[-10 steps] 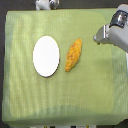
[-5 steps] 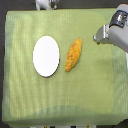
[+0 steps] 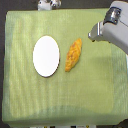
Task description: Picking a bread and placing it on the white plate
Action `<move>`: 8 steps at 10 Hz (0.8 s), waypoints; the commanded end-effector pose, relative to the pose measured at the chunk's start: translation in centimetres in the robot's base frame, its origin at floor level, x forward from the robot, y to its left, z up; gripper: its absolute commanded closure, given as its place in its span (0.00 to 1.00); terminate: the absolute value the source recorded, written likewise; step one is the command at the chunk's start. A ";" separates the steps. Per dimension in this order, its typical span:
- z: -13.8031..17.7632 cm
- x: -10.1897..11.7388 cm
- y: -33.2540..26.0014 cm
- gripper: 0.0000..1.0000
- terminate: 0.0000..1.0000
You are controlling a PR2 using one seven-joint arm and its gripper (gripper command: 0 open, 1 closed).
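Though bumpy, bread [image 3: 73, 55] (golden-orange) tapers.

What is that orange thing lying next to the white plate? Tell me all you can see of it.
It looks like the bread: a long golden-orange, croissant-like piece with a bumpy surface and tapered ends. It lies flat on the green cloth, tilted so its upper end leans toward the exterior view's right. It sits just to that side of the white plate, close to it but not on it, and is shorter than the plate. Nothing grips it; the robot's arm is above and apart.
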 end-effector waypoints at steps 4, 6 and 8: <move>-4.1 2.1 9.5 0.00 0.00; -5.8 2.2 11.3 0.00 0.00; -7.8 2.2 12.7 0.00 0.00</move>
